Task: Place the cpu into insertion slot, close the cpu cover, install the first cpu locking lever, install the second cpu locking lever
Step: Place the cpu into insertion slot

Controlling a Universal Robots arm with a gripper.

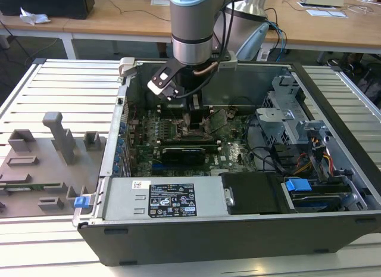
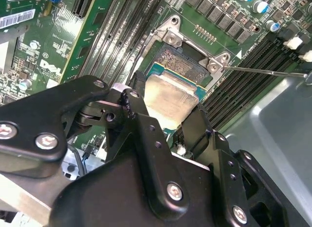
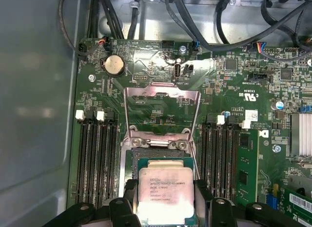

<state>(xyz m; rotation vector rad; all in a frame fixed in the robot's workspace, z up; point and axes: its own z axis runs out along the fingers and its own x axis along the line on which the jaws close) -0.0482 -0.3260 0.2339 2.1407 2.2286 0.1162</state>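
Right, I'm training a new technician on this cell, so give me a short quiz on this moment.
1. True or false: the cpu cover is shut over the insertion slot.
2. What does the tool grip? A) the cpu B) a cable C) a screwdriver
3. Fill in: the arm reaches into an open computer ____.
Key: 1 false, it stands open; 2 A; 3 case.
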